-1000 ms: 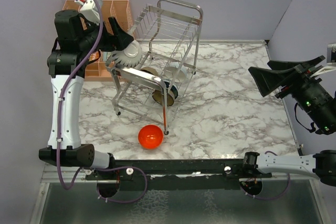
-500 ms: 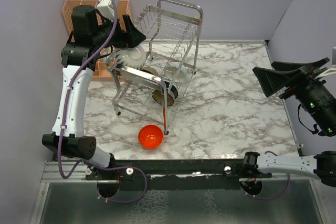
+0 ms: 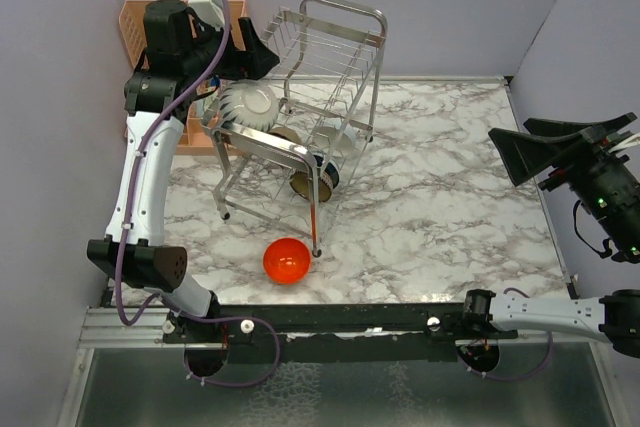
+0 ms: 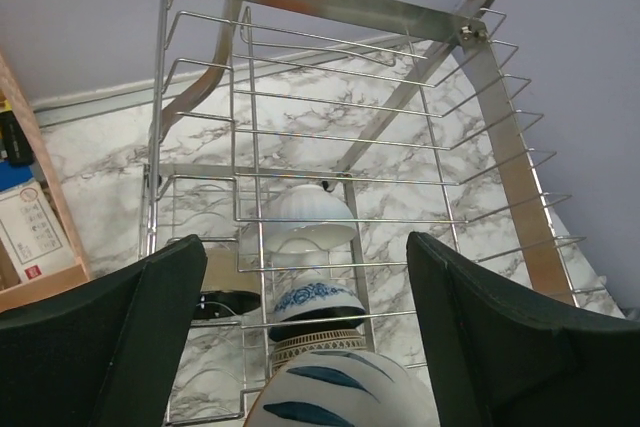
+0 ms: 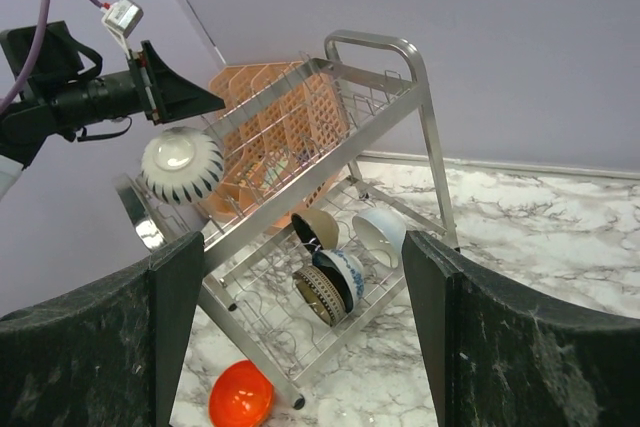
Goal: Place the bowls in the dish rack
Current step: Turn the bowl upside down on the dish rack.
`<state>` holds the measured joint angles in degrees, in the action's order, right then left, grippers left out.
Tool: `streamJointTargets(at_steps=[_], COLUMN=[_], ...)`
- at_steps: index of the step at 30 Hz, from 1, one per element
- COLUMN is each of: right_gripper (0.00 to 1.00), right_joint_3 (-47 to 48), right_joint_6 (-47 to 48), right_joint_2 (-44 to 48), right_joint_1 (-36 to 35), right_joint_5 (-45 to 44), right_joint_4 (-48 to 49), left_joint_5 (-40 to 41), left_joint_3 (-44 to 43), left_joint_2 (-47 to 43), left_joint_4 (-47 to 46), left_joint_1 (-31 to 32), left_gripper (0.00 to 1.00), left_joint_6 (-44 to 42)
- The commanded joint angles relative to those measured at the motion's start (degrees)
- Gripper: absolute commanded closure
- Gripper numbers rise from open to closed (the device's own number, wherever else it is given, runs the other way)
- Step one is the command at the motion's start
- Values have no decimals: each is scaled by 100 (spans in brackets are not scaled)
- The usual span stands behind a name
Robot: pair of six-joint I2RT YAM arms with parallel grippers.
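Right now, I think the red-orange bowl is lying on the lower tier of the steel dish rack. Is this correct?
No. The red-orange bowl is lying on the marble table, beside the front leg of the steel dish rack, not on its lower tier. The top external view shows it.

Your left arm stood tall over the far left corner, its left gripper pointing right with the jaws spread wide, while your right arm hung raised at the right edge, right gripper aimed left, jaws likewise wide apart
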<state>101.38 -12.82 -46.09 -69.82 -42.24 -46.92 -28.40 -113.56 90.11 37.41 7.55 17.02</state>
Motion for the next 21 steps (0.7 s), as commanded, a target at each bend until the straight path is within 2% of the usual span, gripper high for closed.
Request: streamJointTargets(at_steps=[1,10,21], right_gripper=[20,20,20], right_joint_3=[18,57,6], right_joint_6=[-23,6,25], right_joint_2=[32,-16,-55], right_joint_1=[-49,-49,-49], right_joint_5=[-128,-112,-50], right_joint_4=[-87,-93,-18], left_joint_5=[272,679,873], left_joint_3=[-373,-1063,-6], left_joint_2=[120,-72,-1668], left_joint_4=[-179,404,1395], left_joint_1=[-26,-26,-21], left_gripper=[11,10,13], left_joint_6=[-142,-367,-216])
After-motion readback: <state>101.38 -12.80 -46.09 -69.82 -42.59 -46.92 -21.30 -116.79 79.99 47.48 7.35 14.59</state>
